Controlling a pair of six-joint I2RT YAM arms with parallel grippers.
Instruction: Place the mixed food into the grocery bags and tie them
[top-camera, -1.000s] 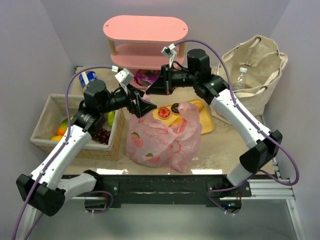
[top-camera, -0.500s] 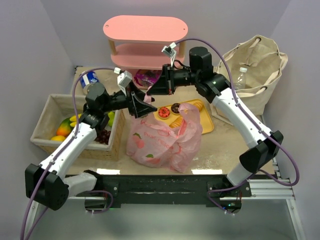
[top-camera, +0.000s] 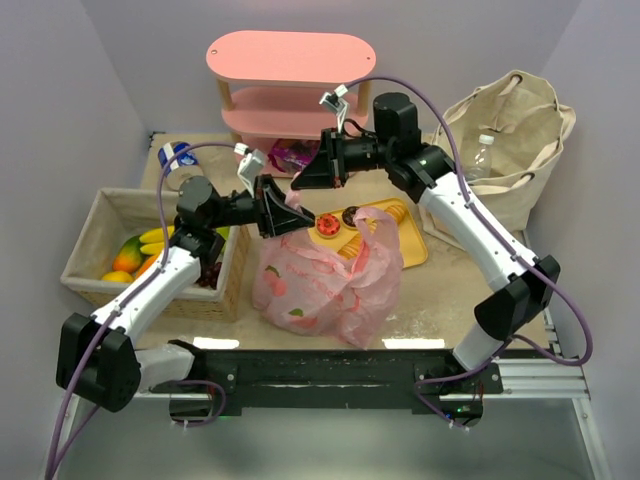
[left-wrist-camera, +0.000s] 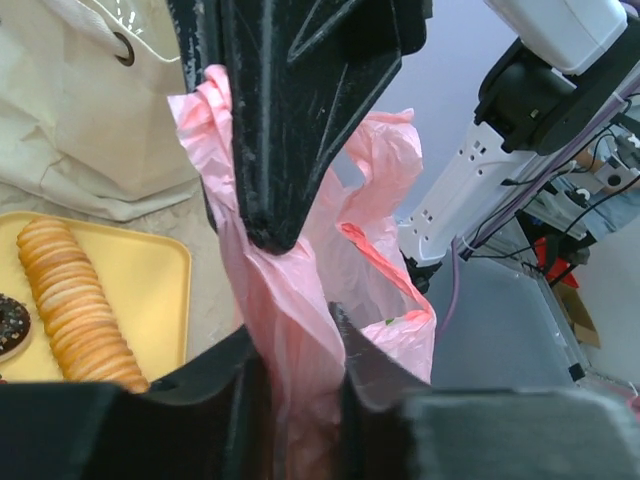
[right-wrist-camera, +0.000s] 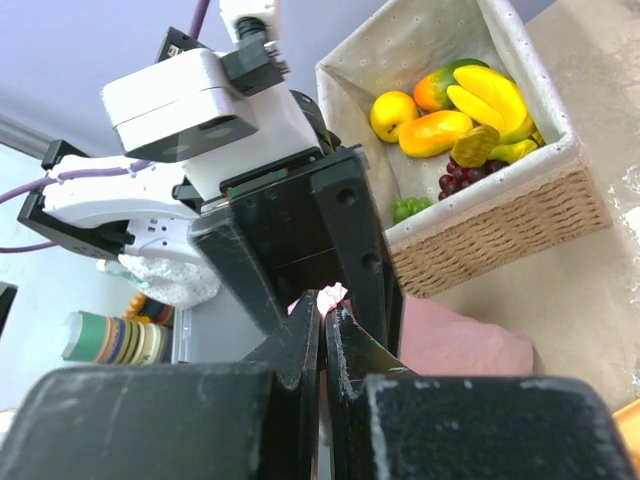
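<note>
The pink plastic bag sits mid-table with one handle pulled up and back. My right gripper is shut on the top of that handle; a scrap of pink pokes out at its tips. Just below it, my left gripper has the same handle between its fingers, and the bunched plastic fills the gap. The beige canvas bag stands at the back right with a water bottle in it.
A yellow tray of biscuits and small cakes lies behind the pink bag. The woven basket of fruit is on the left. At the back stand a pink shelf, a can and a purple packet.
My left gripper has moved right, up to the bag handle under the right gripper, and its jaws have closed in round the plastic. The right gripper has stayed shut on the handle.
</note>
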